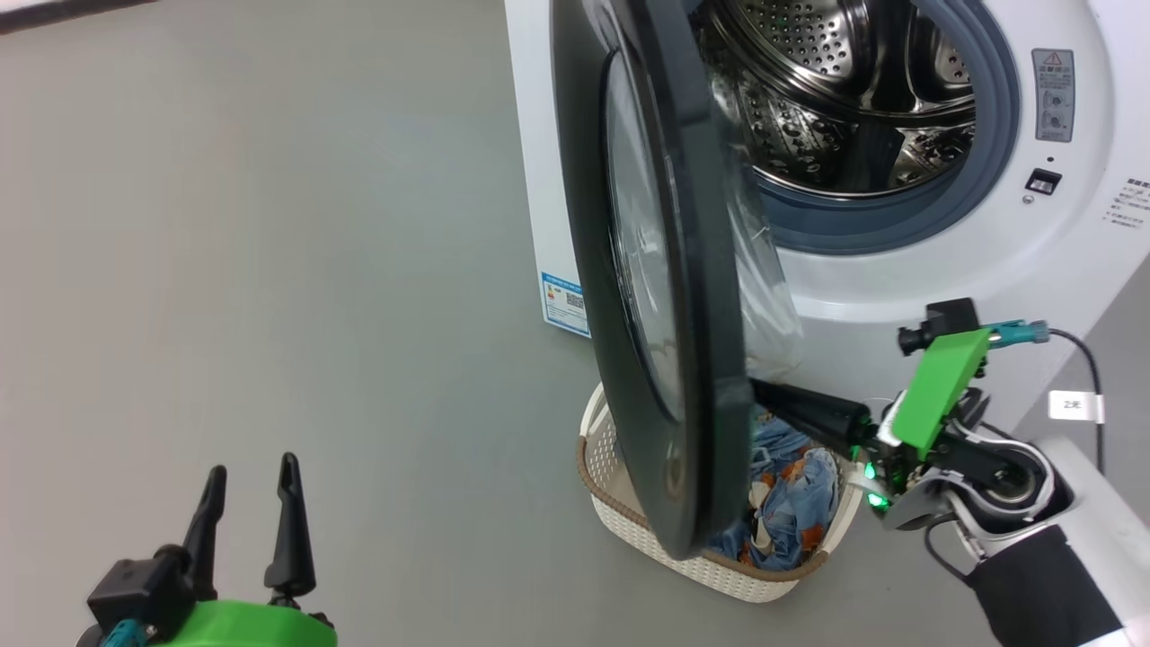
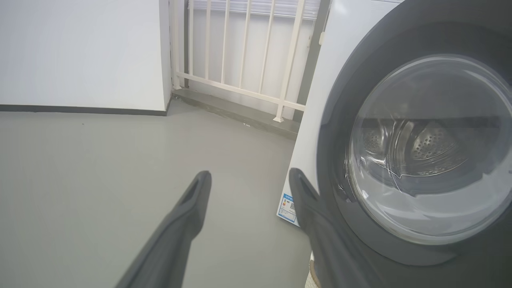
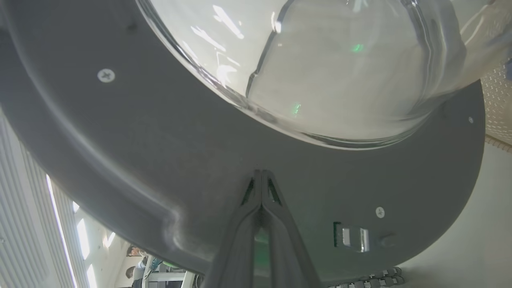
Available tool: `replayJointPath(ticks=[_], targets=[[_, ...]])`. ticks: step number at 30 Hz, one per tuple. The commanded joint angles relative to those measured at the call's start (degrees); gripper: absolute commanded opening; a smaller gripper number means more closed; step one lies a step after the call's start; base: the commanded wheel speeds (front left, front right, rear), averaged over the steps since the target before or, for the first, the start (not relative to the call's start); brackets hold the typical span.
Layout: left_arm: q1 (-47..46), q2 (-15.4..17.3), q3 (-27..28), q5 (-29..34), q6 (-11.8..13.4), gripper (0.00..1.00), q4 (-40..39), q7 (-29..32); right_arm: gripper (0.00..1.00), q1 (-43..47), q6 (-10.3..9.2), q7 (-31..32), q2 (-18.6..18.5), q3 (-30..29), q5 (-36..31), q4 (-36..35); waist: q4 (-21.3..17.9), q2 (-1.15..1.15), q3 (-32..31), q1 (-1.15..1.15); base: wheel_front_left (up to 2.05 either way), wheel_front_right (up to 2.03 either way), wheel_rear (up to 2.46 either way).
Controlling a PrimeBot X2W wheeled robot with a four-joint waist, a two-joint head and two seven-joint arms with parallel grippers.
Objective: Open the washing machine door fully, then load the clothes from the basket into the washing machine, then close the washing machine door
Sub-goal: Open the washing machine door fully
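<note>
On the grey floor (image 1: 269,270) before the washing machine (image 1: 898,288), seen from the head camera, the washing machine door (image 1: 696,225) stands swung out nearly edge-on, its black rim hanging over the basket (image 1: 629,526). The basket sits on the floor just in front of the machine, with the clothes (image 1: 795,503) bundled inside it, blue fabric with orange figures. Behind the door the steel drum (image 1: 835,90) and grey gasket (image 1: 988,135) lie exposed. The right gripper (image 1: 771,397) reaches across above the basket, its fingers pressed together with nothing between them and their tips meeting the door's inner side. The left gripper (image 1: 252,465) hovers at lower left, well apart from the machine, its fingers spread wide and empty.

In the left wrist view, the left gripper (image 2: 249,176) frames bare floor (image 2: 100,180) between its parted fingers. The door (image 2: 340,120) fills the right, the drum showing through its glass, and a blue label sticker (image 2: 288,208) marks the machine's white side (image 2: 320,100). A white railing (image 2: 240,52) and a wall (image 2: 80,52) stand behind.

In the right wrist view, the right gripper (image 3: 260,174) points its closed tips at the door's dark inner rim (image 3: 160,160), just below the bulging glass bowl (image 3: 320,72). A latch opening (image 3: 352,238) sits just beside the fingers, and a strip of the basket (image 3: 498,104) shows at the right edge.
</note>
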Motion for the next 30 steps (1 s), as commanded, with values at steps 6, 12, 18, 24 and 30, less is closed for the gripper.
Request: replayJointPath(ticks=[6, 12, 18, 24, 30], targets=[[0.32, 1.27, 2.48, -0.56, 1.22, 1.00, -3.49, 0.03, 0.00, -1.72, 0.34, 1.75, 2.68, 1.33, 0.98, -0.62, 0.36, 0.00, -0.05, 0.00, 0.00, 0.00, 0.00], [1.09, 1.47, 2.67, -0.89, 1.69, 1.00, -4.37, 0.03, 0.00, -2.75, 0.34, 2.50, 4.21, 1.40, 0.65, 0.03, 0.50, 0.00, -0.16, 0.00, 0.00, 0.00, 0.00], [1.29, 1.87, 2.64, -0.98, 2.09, 1.00, -5.09, 0.39, 0.00, -3.13, 0.34, 2.62, 4.66, 0.69, 0.17, 0.26, 0.37, 0.00, -0.29, 0.00, 0.00, 0.00, 0.00], [0.83, 2.18, 1.56, -0.77, 1.86, 1.00, -4.85, 1.34, 0.00, -2.32, 0.34, 2.02, 4.32, -0.78, -0.13, 0.13, -0.29, 0.00, -1.30, 0.00, 0.00, 0.00, 0.00], [-0.04, 2.47, 0.07, -0.62, 1.13, 1.00, -3.62, 2.47, 0.44, 0.18, 0.34, 0.86, 3.48, -2.23, -0.67, -0.82, -1.85, 0.00, -3.21, 0.00, 0.00, 0.00, 0.00]])
